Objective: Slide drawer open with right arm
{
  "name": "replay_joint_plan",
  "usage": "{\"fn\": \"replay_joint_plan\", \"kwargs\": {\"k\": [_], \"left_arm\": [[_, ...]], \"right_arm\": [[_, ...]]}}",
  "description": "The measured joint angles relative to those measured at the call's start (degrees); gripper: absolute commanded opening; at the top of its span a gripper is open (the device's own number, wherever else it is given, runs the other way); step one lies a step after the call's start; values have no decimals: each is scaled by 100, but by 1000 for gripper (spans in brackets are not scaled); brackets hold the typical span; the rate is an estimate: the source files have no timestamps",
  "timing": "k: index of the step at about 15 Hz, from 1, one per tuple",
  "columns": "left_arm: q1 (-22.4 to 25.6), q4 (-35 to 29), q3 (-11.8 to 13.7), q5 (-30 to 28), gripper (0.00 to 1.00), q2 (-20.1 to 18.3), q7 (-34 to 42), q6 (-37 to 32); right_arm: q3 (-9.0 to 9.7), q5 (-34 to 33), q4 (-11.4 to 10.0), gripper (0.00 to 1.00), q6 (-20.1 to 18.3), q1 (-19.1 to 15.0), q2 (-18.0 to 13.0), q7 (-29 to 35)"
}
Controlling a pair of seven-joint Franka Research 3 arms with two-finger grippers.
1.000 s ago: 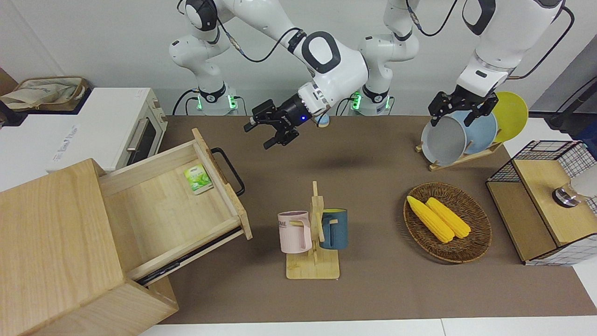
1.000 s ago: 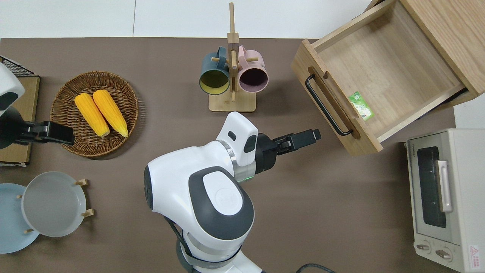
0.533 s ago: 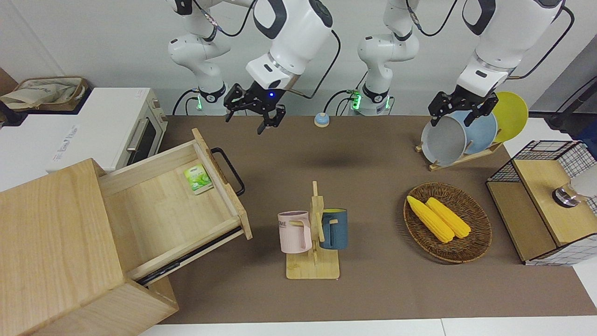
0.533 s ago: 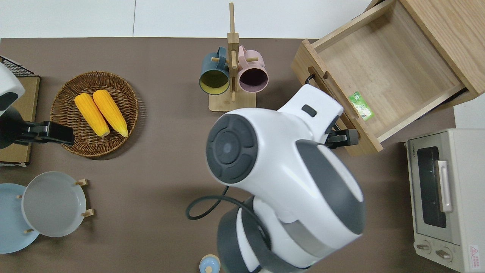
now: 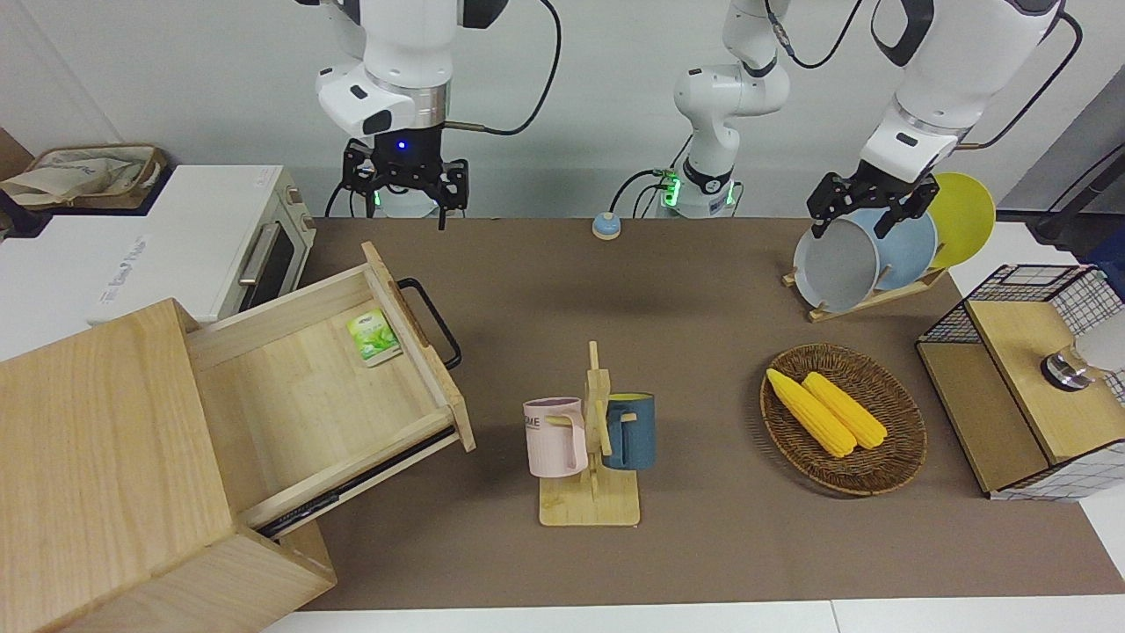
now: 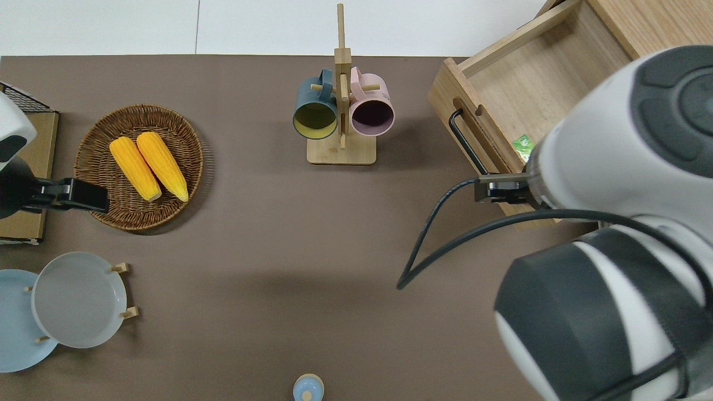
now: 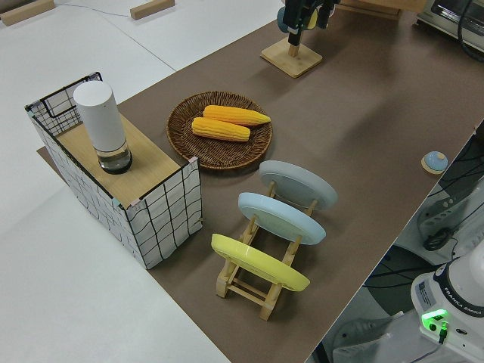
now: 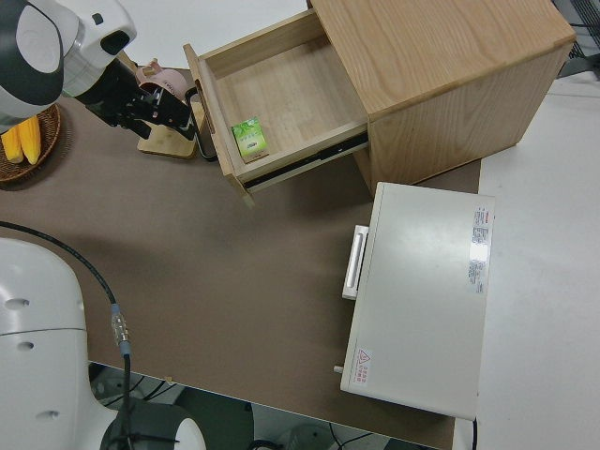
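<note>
The light-wood drawer (image 5: 325, 387) (image 6: 535, 72) (image 8: 281, 94) stands pulled far out of its box (image 5: 97, 466). Its black bar handle (image 5: 431, 321) (image 6: 465, 142) faces the table's middle. A green packet (image 5: 372, 337) lies inside against the front panel. My right gripper (image 5: 404, 193) (image 6: 501, 192) (image 8: 164, 108) hangs in the air, pointing down, open and holding nothing. Seen from overhead, it is over the drawer front's corner nearer the robots, clear of the handle, and the arm hides much of the drawer. The left arm is parked with its gripper (image 5: 866, 207) open.
A white toaster oven (image 5: 176, 237) (image 8: 422, 291) stands beside the box, nearer the robots. A mug rack (image 5: 591, 440) stands mid-table. Toward the left arm's end are a basket of corn (image 5: 844, 418), a plate rack (image 5: 879, 255) and a wire-mesh cabinet (image 5: 1028, 378). A small blue bell (image 5: 605, 226) sits by the bases.
The right arm swung from over the table's middle toward the drawer's end, rising and turning its gripper to point down. The drawer and the left arm have not moved.
</note>
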Motion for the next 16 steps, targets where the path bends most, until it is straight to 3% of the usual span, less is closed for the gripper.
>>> {"fn": "replay_joint_plan", "kwargs": {"k": [6, 11, 16], "left_arm": [[0, 0, 0, 0, 993, 0, 0, 0], [0, 0, 0, 0, 993, 0, 0, 0], [0, 0, 0, 0, 993, 0, 0, 0]], "right_arm": [[-2, 906, -193, 987, 471, -1023, -84, -1219], [18, 1083, -490, 987, 761, -1340, -83, -1579], [18, 1168, -568, 987, 861, -1493, -83, -1703]]}}
